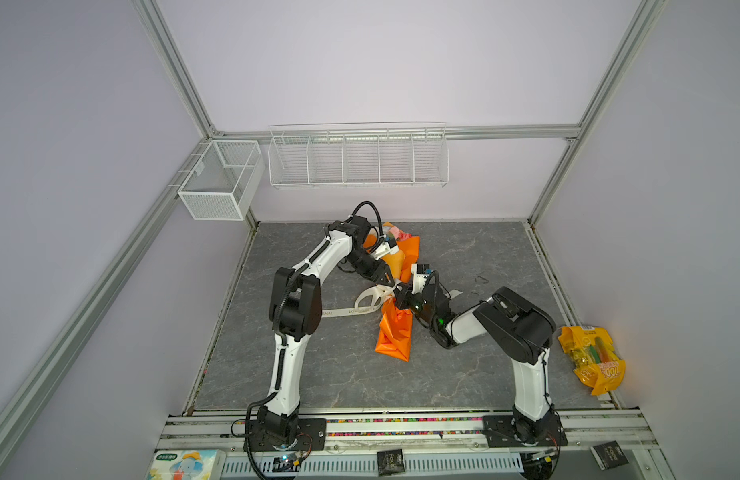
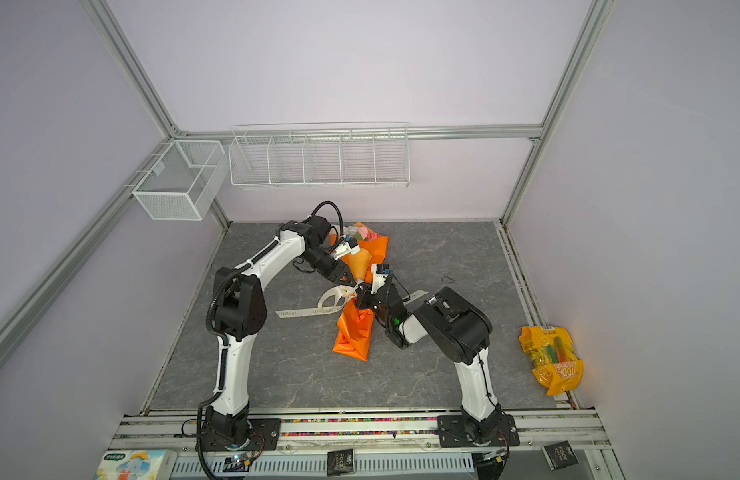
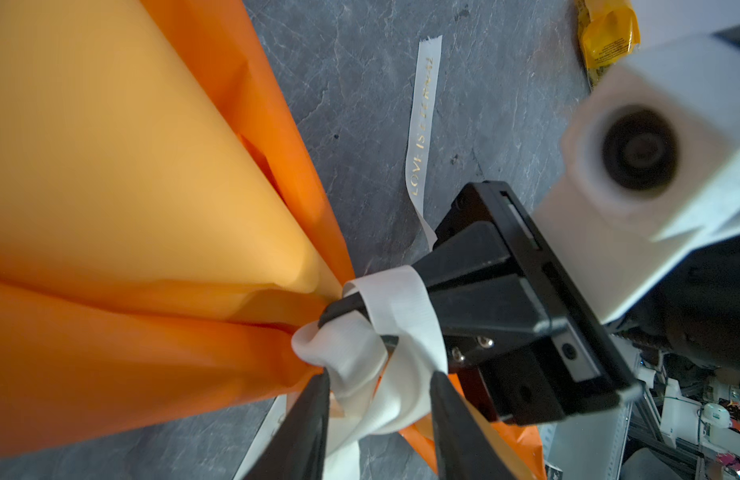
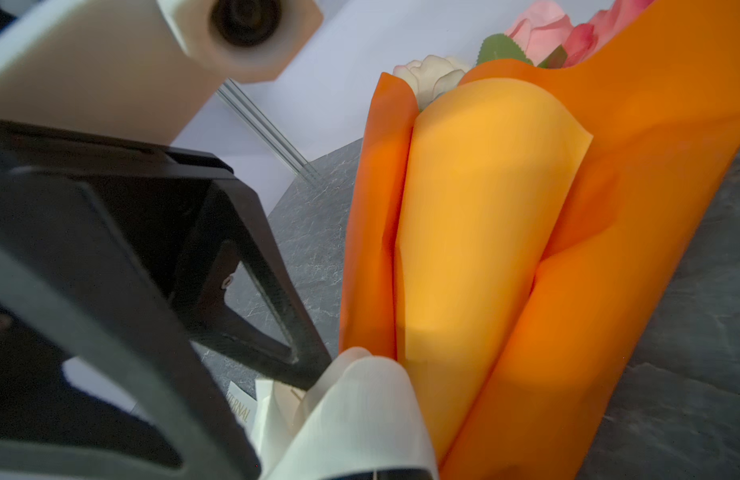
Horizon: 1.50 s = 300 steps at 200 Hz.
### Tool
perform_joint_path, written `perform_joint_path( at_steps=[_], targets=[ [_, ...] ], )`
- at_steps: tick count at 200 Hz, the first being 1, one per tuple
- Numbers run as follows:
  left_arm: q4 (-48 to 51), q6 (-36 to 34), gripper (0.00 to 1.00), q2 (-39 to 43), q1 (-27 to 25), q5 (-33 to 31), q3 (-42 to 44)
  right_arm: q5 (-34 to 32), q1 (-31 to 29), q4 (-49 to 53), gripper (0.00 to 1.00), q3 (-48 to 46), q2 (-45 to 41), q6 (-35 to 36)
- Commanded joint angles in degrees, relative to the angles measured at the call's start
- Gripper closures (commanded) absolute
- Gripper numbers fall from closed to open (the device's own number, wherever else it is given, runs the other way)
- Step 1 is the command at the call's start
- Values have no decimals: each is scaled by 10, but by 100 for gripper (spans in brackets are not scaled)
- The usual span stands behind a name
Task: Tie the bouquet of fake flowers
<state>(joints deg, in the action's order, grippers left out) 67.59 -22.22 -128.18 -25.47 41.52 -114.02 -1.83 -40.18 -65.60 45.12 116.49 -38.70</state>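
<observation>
Well, in both top views the bouquet of fake flowers [image 1: 397, 232] [image 2: 362, 233] lies flat near the middle of the tabletop [image 1: 318, 374]. Its long axis runs away from my bases — heads at the far end, peeping out of the orange wrapping sheet [image 1: 395, 332], the sheet's tail pointing back toward me. Both claws meet at the pinched waist, my left claw [image 1: 391, 284] reaching in from the far left and my right claw [image 1: 399, 293] from the near right, so my right is the nearer. The cream ribbon [image 1: 370, 299] loops out to the left there, one lettered end flat on the stone. In the left wrist view my left claw [image 3: 380, 378] stands spread, a finger on either side of the ribbon [image 3: 401, 303] bunched at the waist, and I cannot tell that it presses anything. My right claw [image 3: 347, 309] is pressed together with the ribbon draped over its fingers; whether a strand is nipped between them is hidden. In the right wrist view the wrapped cone rises away to where the bouquet of fake flowers [image 4: 542, 29] shows pink and cream heads, and the ribbon [image 4: 360, 415] bunches at its foot. I judge the coming pull must run across the stems — each claw drawing outward to its own side to cinch the knot.
</observation>
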Motion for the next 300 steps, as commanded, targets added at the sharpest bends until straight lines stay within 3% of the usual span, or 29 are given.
perform_joint_path(
  at_steps=[1,29,90,140,171,248,300],
  targets=[
    [15,-8,53,2,-2,-14,-3,19,5,-32,93,9,-17,16],
    [-8,6,51,8,0,-15,3,31,9,-47,93,8,-14,16],
    [2,2,64,-3,3,14,-9,60,12,-59,92,14,-5,7],
    [-1,0,91,4,10,33,-5,70,13,-38,92,17,-10,11],
    [-36,22,100,22,12,30,22,71,15,-1,91,10,-25,15],
    [-176,115,100,77,15,25,123,81,17,159,67,-44,-146,19],
    [-236,150,100,115,17,20,172,57,21,341,64,-25,-244,5]
  ],
)
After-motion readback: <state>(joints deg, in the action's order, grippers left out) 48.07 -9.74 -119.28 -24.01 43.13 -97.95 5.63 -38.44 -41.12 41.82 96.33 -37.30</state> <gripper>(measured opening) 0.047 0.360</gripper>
